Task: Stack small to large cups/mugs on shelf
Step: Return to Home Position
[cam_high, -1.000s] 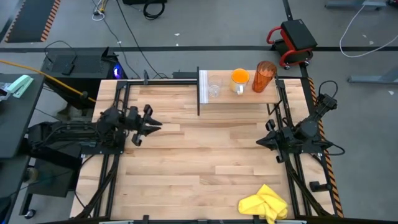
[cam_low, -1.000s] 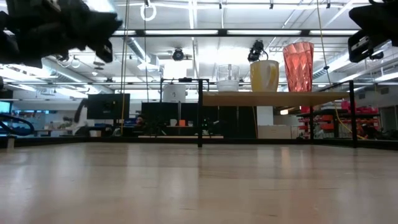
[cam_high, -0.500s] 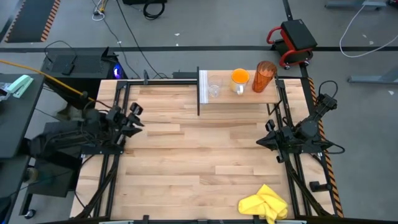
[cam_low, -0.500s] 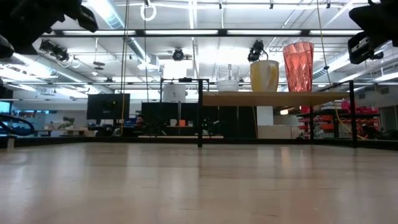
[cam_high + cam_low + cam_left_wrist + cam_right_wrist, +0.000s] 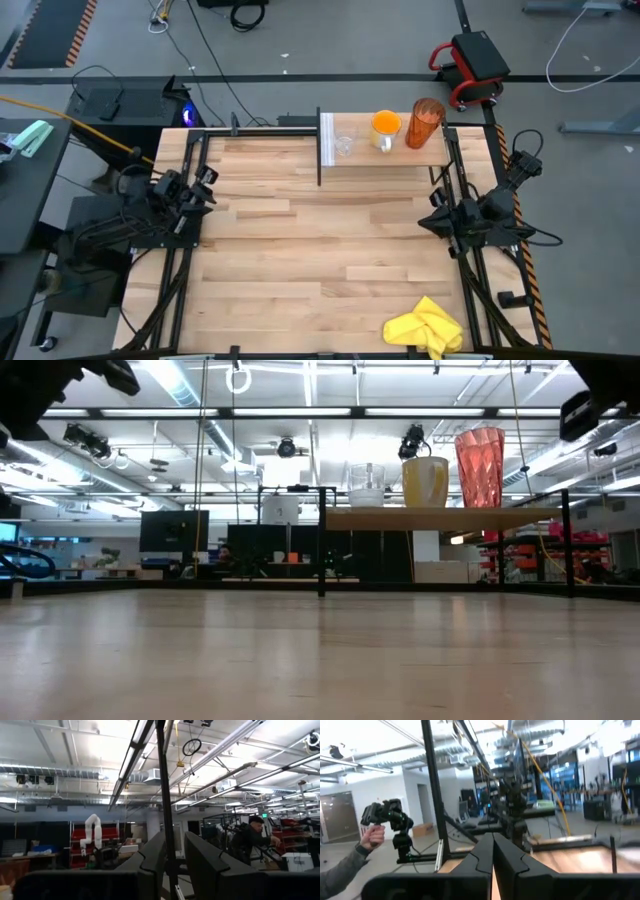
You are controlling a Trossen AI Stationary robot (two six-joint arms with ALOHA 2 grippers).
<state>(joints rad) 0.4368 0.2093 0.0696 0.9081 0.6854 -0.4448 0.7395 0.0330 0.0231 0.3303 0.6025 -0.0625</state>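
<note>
Leftward, the left gripper [image 5: 205, 187] has drawn back to the table's left edge, fingers slightly apart. At mid-right the right gripper [image 5: 430, 222], fingers together, is nearer the raised light-wood shelf [image 5: 385, 158]. There, upper centre-right, small clear glass cup [image 5: 344, 143], orange mug [image 5: 385, 126] and tall amber tumbler [image 5: 425, 122] stand in a left-to-right row, well apart from both grippers.

Both arms sit folded at their own sides, left gripper [image 5: 207, 188] slightly parted, right gripper [image 5: 431, 221] pressed closed.
</note>
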